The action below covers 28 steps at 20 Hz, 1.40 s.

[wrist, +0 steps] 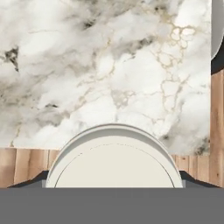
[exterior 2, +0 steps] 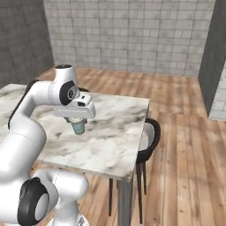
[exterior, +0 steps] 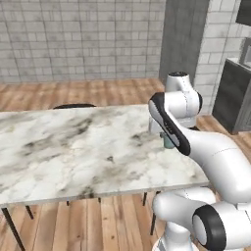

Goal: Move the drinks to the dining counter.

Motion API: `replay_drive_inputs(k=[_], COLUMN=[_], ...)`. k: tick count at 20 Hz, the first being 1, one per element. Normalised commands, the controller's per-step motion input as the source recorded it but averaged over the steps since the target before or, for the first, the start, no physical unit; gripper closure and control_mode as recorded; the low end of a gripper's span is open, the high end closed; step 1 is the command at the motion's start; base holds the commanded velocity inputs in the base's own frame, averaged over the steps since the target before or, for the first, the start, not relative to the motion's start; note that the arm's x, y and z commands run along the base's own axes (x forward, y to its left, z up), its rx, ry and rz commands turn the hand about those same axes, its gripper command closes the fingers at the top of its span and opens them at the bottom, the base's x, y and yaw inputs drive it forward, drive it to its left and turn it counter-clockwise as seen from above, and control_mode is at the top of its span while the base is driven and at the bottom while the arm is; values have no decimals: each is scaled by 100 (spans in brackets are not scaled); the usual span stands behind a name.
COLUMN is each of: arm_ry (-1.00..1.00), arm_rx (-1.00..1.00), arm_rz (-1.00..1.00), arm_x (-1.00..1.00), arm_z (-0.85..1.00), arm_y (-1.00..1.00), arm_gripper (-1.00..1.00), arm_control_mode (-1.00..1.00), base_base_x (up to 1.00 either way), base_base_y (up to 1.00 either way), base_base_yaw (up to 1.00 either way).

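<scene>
The dining counter (exterior: pixel 73 147) (exterior 2: pixel 119 132) (wrist: pixel 109 65) is a white-grey veined marble top on thin grey legs. One of the drinks, a teal cup (exterior 2: pixel 78 128) (exterior: pixel 167 142) with a pale top (wrist: pixel 113 162), sits near the counter's right end, close to the near edge. My gripper (exterior 2: pixel 78 123) (wrist: pixel 113 181) points straight down over it. A dark finger presses against each side of the cup, so the gripper is shut on it. I cannot tell whether the cup rests on the marble or hangs just above it. In the left base view my own forearm hides most of the cup.
A dark round stool (exterior 2: pixel 148 134) with a pale seat stands at the counter's right end, and another stool (exterior: pixel 73 105) shows behind the far side. Dark cabinets (exterior: pixel 235 98) stand at the right wall. Wooden floor surrounds the counter.
</scene>
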Motion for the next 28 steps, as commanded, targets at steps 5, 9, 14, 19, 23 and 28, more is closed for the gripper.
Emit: replay_drive_inputs(k=[5, 9, 14, 19, 23, 28], arm_ry=[0, 0, 0, 0, 0, 0], arm_rx=[0, 0, 0, 0, 0, 0], arm_rz=[0, 0, 0, 0, 0, 0], arm_x=[0, 0, 0, 0, 0, 63], arm_z=[0, 0, 0, 0, 0, -33], arm_y=[0, 0, 0, 0, 0, 4], arm_gripper=[100, 100, 100, 100, 100, 100], arm_control_mode=[100, 100, 100, 100, 100, -100], base_base_x=[13, 32, 43, 37, 31, 0], base_base_y=[89, 49, 12, 0, 0, 0], base_base_yaw=[-37, -18, -4, 0, 0, 0])
